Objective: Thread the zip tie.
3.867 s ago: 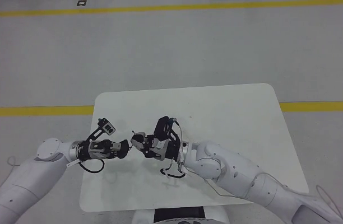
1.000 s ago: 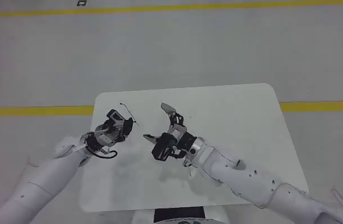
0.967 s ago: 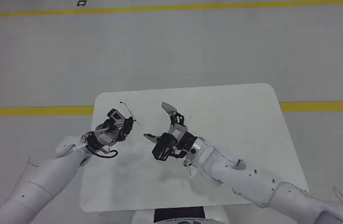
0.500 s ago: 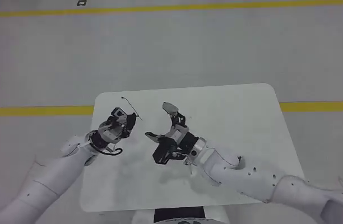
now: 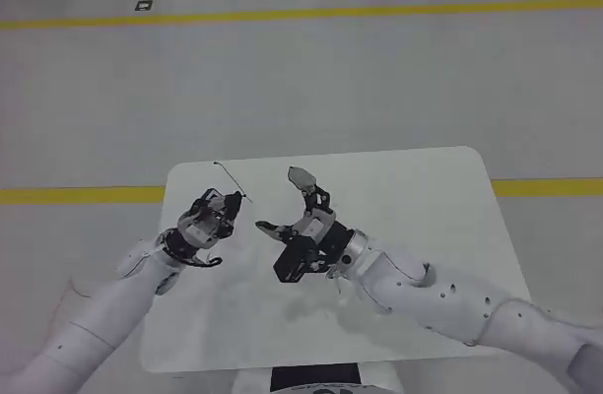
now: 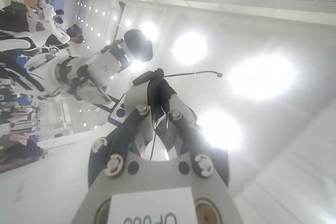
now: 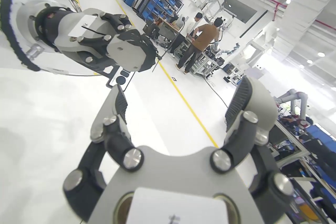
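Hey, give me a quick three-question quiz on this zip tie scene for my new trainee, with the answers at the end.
1. Which holds the thin black plastic zip tie? A) left gripper B) right gripper C) neither.
2. True or false: the right gripper is shut.
3. Fill in: both arms work above a white, round-cornered ____.
Key: 1 A; 2 false, the right gripper is open and empty; 3 table.
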Controlling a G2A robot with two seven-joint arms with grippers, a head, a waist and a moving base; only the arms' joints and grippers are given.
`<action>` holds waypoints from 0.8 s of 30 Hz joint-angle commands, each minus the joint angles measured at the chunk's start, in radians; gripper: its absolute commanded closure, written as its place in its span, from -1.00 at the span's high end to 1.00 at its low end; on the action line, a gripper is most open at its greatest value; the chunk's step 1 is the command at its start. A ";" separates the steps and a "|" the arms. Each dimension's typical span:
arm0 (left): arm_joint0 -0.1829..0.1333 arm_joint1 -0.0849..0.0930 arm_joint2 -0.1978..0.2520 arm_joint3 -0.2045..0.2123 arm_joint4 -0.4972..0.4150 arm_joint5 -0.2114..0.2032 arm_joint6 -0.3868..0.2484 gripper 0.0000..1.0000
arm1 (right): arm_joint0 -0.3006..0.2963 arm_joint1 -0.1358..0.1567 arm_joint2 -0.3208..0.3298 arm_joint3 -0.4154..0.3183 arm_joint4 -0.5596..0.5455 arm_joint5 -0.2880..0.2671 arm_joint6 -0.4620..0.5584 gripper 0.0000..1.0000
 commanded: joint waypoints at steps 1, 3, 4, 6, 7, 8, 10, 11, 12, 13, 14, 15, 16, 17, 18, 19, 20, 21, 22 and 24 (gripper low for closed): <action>0.000 0.000 0.000 -0.001 -0.001 0.001 0.006 -1.00 | -0.002 0.000 0.001 0.002 0.000 -0.002 0.001 1.00; 0.004 -0.005 -0.001 -0.015 -0.009 0.009 0.026 -1.00 | -0.005 -0.001 0.011 0.006 0.000 -0.017 0.006 1.00; 0.007 -0.007 -0.003 -0.017 -0.010 0.012 0.028 -1.00 | -0.006 -0.002 0.014 0.006 0.000 -0.019 0.006 1.00; 0.017 -0.016 -0.011 -0.022 -0.010 0.028 0.026 -1.00 | 0.003 -0.003 0.010 0.009 0.000 -0.018 0.002 1.00; 0.021 -0.021 -0.016 -0.023 -0.010 0.035 0.025 -1.00 | 0.008 -0.003 0.006 0.011 0.000 -0.015 0.000 1.00; 0.025 -0.027 -0.021 -0.024 -0.010 0.045 0.024 -1.00 | 0.013 -0.003 0.002 0.013 0.000 -0.007 -0.003 1.00; 0.030 -0.040 -0.033 -0.024 -0.010 0.069 0.017 -1.00 | 0.025 -0.003 -0.007 0.018 0.000 0.000 -0.009 1.00; 0.030 -0.040 -0.033 -0.024 -0.010 0.069 0.017 -1.00 | 0.029 -0.004 -0.007 0.019 0.000 0.000 -0.011 1.00; 0.030 -0.040 -0.033 -0.024 -0.010 0.069 0.017 -1.00 | 0.029 -0.004 -0.007 0.018 0.000 0.000 -0.012 0.80; 0.030 -0.040 -0.033 -0.024 -0.010 0.069 0.017 -1.00 | 0.029 -0.004 -0.006 0.017 0.000 0.000 -0.016 0.64; 0.030 -0.040 -0.033 -0.024 -0.010 0.069 0.017 -1.00 | 0.029 -0.005 -0.006 0.018 0.000 0.000 -0.018 0.16; 0.030 -0.040 -0.033 -0.024 -0.010 0.069 0.017 -1.00 | 0.031 -0.005 -0.008 0.019 0.000 0.000 -0.019 -0.10; 0.030 -0.040 -0.033 -0.024 -0.010 0.069 0.017 -1.00 | 0.033 -0.005 -0.013 0.019 0.000 0.000 -0.021 -0.14; 0.030 -0.040 -0.033 -0.024 -0.010 0.069 0.017 -1.00 | 0.034 -0.005 -0.016 0.020 0.000 0.000 -0.022 -0.14; 0.030 -0.040 -0.033 -0.024 -0.010 0.069 0.017 -1.00 | 0.034 -0.006 -0.019 0.020 0.000 0.000 -0.023 -0.18; 0.030 -0.040 -0.033 -0.024 -0.010 0.069 0.017 -1.00 | 0.035 -0.006 -0.022 0.021 0.000 0.000 -0.024 -0.22; 0.030 -0.040 -0.033 -0.024 -0.010 0.069 0.017 -1.00 | 0.035 -0.007 -0.024 0.021 0.000 0.000 -0.025 -0.24; 0.030 -0.040 -0.033 -0.024 -0.010 0.069 0.017 -1.00 | 0.035 -0.007 -0.027 0.021 0.000 0.000 -0.025 -0.28; 0.030 -0.040 -0.033 -0.024 -0.010 0.069 0.017 -1.00 | 0.037 -0.008 -0.030 0.021 0.000 0.000 -0.026 -0.32; 0.030 -0.040 -0.033 -0.024 -0.010 0.069 0.017 -1.00 | 0.042 -0.010 -0.041 0.023 0.000 0.000 -0.028 -0.34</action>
